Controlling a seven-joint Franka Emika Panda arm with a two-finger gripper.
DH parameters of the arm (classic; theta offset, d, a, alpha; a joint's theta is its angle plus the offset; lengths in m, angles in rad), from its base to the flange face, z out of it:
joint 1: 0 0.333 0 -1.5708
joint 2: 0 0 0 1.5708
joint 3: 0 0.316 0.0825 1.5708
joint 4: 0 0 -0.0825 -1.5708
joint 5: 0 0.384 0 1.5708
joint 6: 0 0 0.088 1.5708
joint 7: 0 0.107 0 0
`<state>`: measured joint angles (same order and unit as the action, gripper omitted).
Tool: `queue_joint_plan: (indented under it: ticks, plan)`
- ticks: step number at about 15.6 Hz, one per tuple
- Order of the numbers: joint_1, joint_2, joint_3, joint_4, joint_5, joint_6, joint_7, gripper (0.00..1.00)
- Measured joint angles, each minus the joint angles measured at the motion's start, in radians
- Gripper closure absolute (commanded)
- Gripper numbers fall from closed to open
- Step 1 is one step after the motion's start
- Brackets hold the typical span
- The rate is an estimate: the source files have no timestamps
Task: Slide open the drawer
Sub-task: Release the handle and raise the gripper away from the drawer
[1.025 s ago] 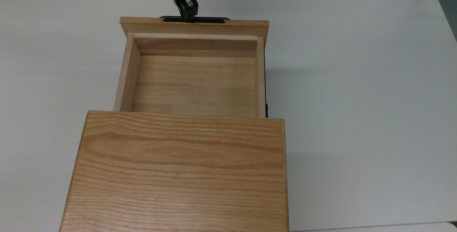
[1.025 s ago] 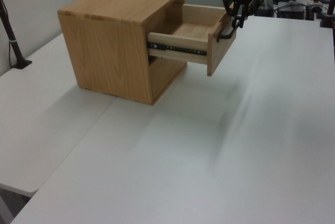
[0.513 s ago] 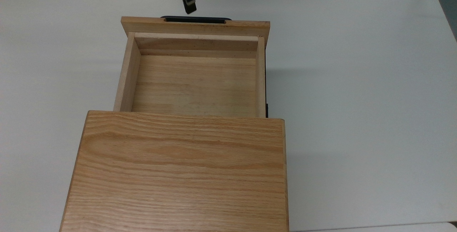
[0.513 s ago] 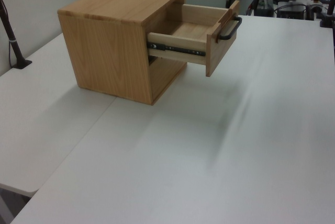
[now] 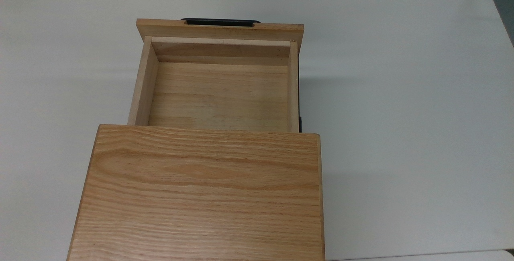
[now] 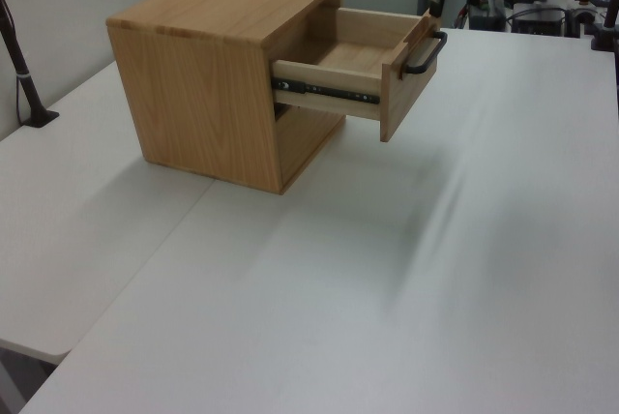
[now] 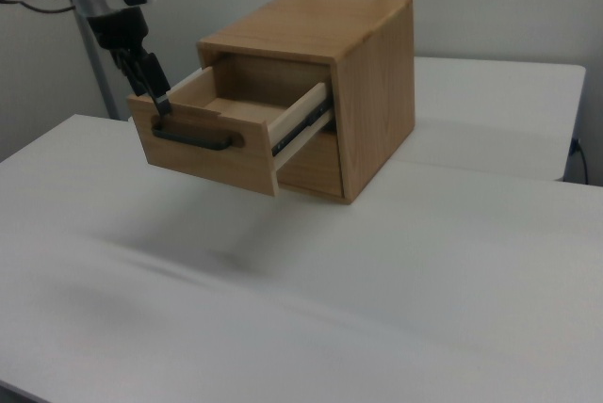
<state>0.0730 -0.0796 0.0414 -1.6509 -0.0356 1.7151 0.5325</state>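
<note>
Top view: drawer [image 5: 219, 92] pulled far out of cabinet [image 5: 200, 196], interior bare; slide looks done.

Left view: black handle [image 6: 426, 53] free, nothing on it.

Right view: gripper [image 7: 158, 102] above drawer's front corner, handle just below, holding nothing; finger spread: cannot tell.

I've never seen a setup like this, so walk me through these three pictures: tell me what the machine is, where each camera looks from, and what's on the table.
The machine is a robot arm, white and black, ending in a two-finger hand. In the right view the hand hangs just above the front of the drawer, apart from it and holding nothing.

All three cameras stand off the arm. The top view looks straight down. The left view and the right view look across the white table from opposite sides.

On the table stands one wooden cabinet. Its upper drawer is pulled well out and has nothing inside. The long black bar on the drawer's front is its handle. In the side views, metal slide rails run along the drawer's sides.
</note>
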Motion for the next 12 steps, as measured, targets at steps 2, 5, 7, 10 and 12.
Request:
queue_joint_plan:
  ticks: [2,5,7,10,12]
  plan:
    - [-0.005,0.002,-0.002,-0.003,-0.002,-0.011,-0.168,0.00]
    - [-0.017,0.005,-0.007,-0.003,-0.002,-0.012,-0.372,0.00]
    - [-0.028,0.008,-0.009,-0.003,-0.002,-0.012,-0.487,0.00]
    - [-0.031,0.012,-0.009,-0.004,-0.002,-0.016,-0.562,0.00]
    - [-0.030,0.013,-0.009,-0.004,-0.002,-0.019,-0.566,0.00]
